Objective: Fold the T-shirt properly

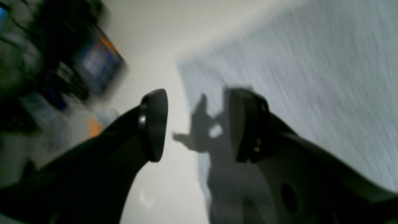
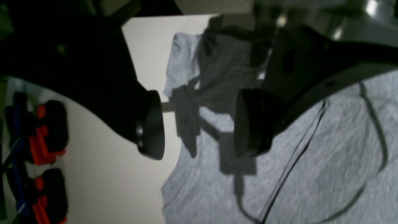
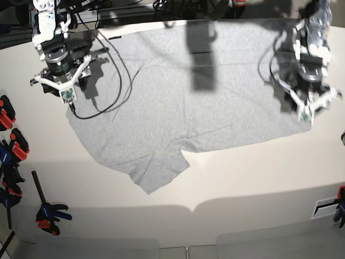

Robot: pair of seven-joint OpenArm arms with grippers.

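Observation:
The light grey T-shirt (image 3: 194,102) lies spread flat on the white table (image 3: 259,172), plain side up, with one sleeve (image 3: 156,172) pointing to the front. My right gripper (image 3: 60,81) hovers over the shirt's left edge. In the right wrist view the right gripper (image 2: 200,124) is open with nothing between its fingers, and the shirt (image 2: 311,174) and its edge lie below. My left gripper (image 3: 310,102) is over the shirt's right edge. The blurred left wrist view shows the left gripper (image 1: 199,127) open and empty above the shirt (image 1: 311,77).
A black cable (image 3: 102,91) from the arm on the left trails over the shirt, also seen as a cable (image 2: 295,161) in the right wrist view. Red and black clamps (image 3: 6,116) and another clamp (image 3: 49,213) lie along the table's left edge. Dark equipment (image 1: 62,56) stands beyond the table.

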